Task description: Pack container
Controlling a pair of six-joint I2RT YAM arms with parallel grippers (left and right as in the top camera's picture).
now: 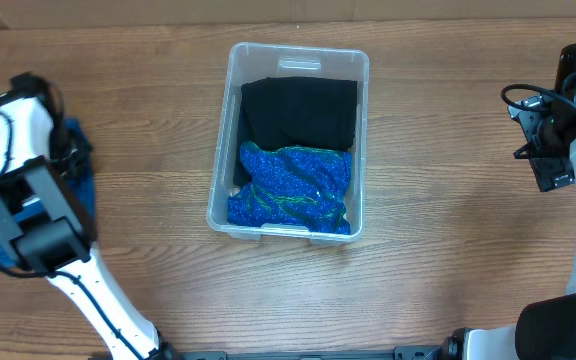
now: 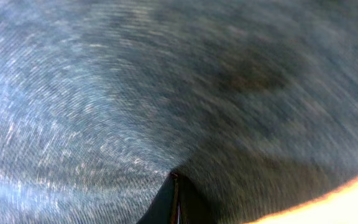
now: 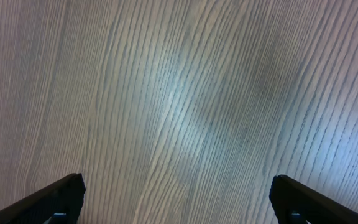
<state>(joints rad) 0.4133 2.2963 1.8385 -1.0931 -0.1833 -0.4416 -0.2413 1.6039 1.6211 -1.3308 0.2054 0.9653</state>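
while jaws sit far apart, container between

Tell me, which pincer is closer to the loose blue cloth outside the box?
Left. The left pincer sits shut against the blue cloth; the right pincer hangs open over bare table, beyond the container.

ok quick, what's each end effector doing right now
left end effector: closed, pinching the blue cloth
right end effector: open, holding nothing, over the wooden table
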